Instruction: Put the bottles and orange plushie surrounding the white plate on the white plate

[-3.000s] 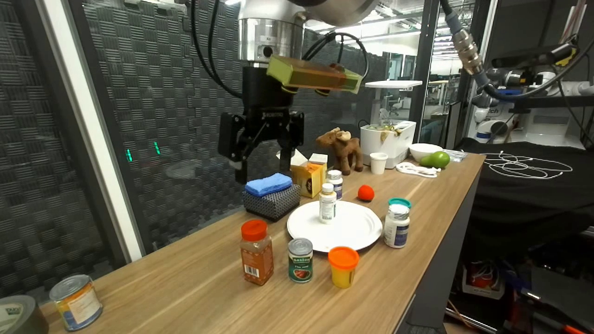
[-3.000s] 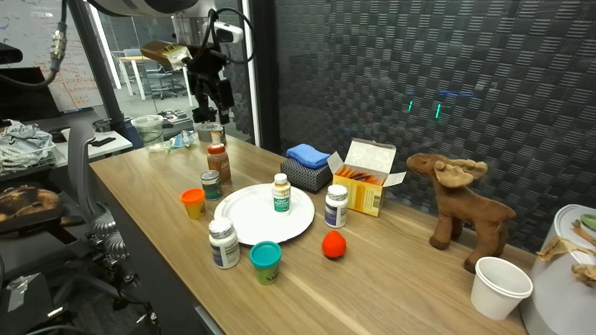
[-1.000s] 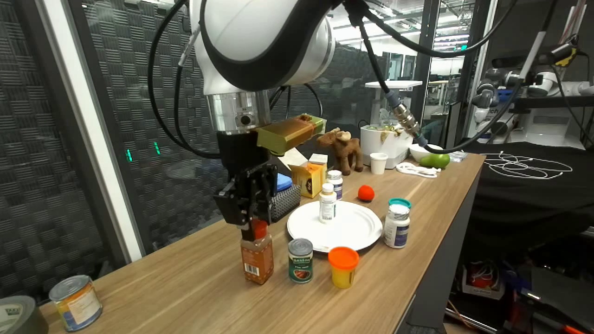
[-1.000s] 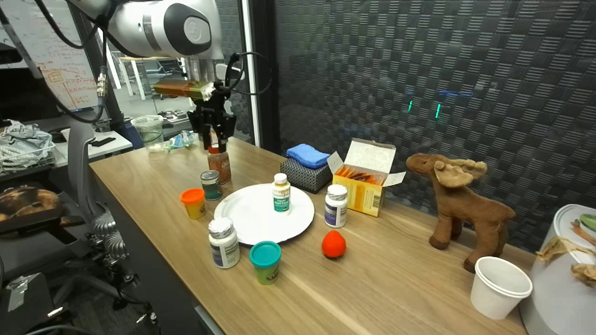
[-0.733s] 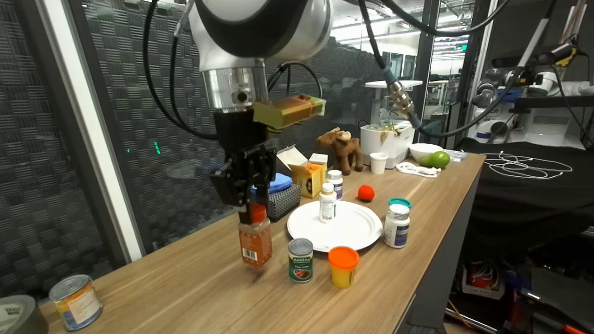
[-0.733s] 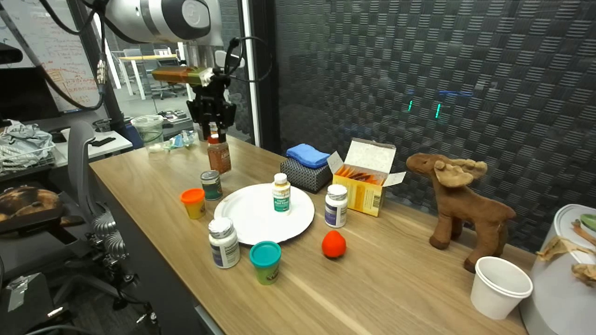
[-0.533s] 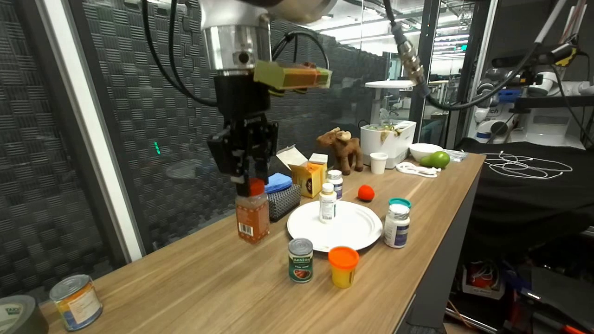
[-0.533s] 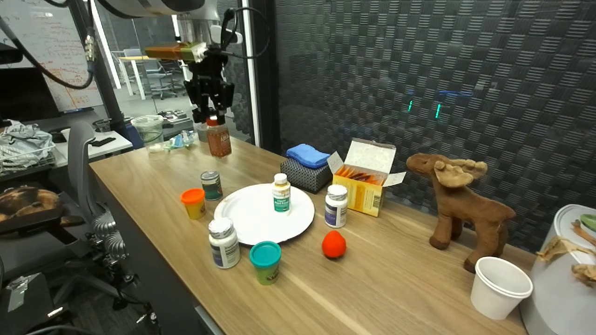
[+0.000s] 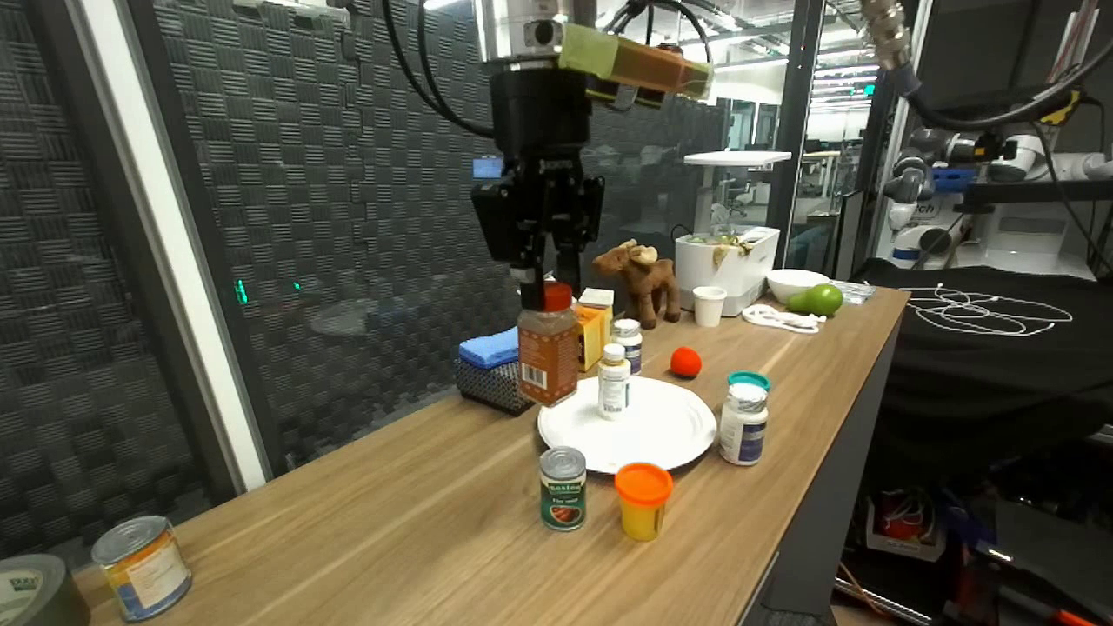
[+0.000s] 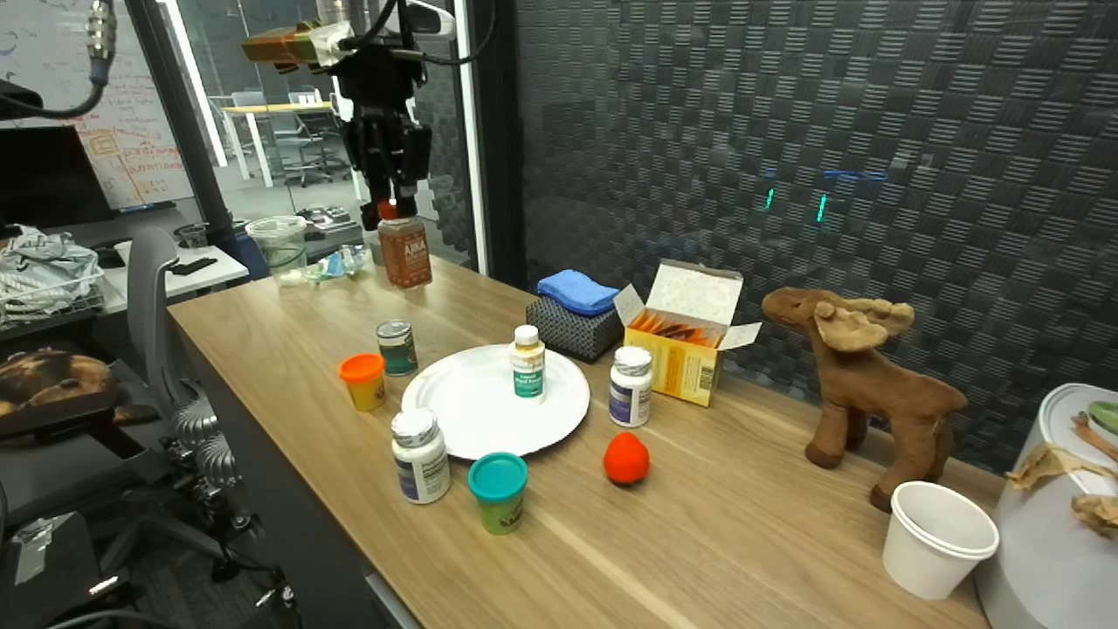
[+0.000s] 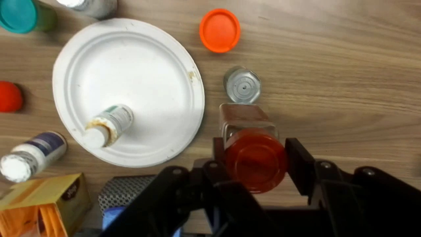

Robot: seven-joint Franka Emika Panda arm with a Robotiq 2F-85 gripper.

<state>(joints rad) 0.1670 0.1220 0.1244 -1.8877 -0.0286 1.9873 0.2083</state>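
Over the wooden table (image 9: 391, 522), right of the white plate (image 11: 144, 65) in the wrist view, the gripper (image 11: 256, 149), pinching the spice bottle (image 9: 548, 355) by its top, has just lifted it clear, so a carry left seems next, the orange plushie (image 11: 10, 96) waiting beyond.

A robotics lab, by the look of it, alongside office space. A robot arm (image 9: 513, 35) hangs over the wooden table (image 9: 391, 530), and dark textured panels (image 10: 786, 131) run along the table's back edge. By one end of the table, in an exterior view, are another jointed arm (image 9: 911, 178) and a black cloth (image 9: 965, 365). In an exterior view, an office chair (image 10: 151, 297) sits beside the table; beyond the table are a handwritten whiteboard (image 10: 131, 166) and glass panes (image 10: 227, 61) with a desk (image 10: 279, 108) behind them.
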